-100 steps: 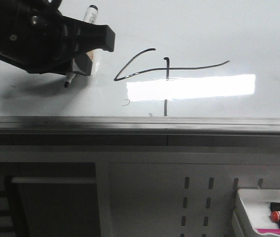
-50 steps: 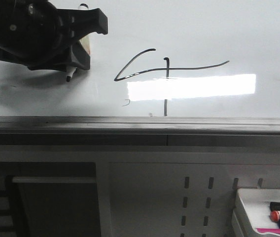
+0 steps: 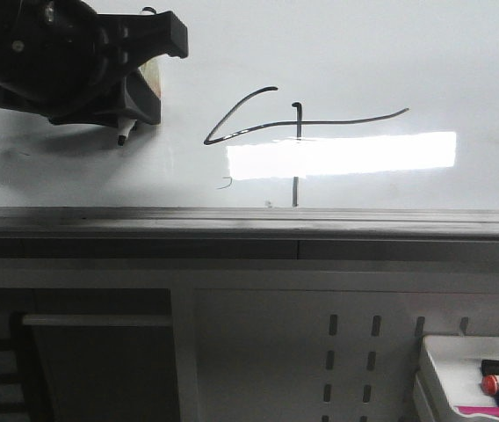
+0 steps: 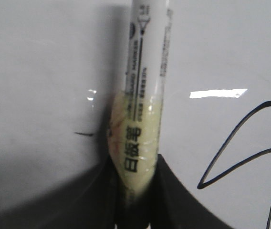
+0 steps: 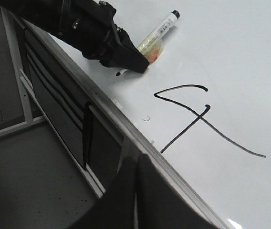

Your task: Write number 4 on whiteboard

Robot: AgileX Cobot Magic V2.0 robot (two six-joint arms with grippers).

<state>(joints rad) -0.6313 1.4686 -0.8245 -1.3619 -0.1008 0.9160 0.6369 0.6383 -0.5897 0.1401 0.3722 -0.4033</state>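
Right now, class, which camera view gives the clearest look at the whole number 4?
The right wrist view: the number 4 shows complete, every stroke unbroken on the whiteboard. The front view also shows it whole, but glare washes out part of the vertical stroke. The left wrist view cuts off its right part.

**Gloss and Matt at the Board**

A glossy, smooth whiteboard mirrors a bright bar of glare above its brushed grey metal rail. The left gripper, matt black plastic, clamps a shiny plastic marker with printed label. At four o'clock, a white plastic tray sits against a matt perforated panel.
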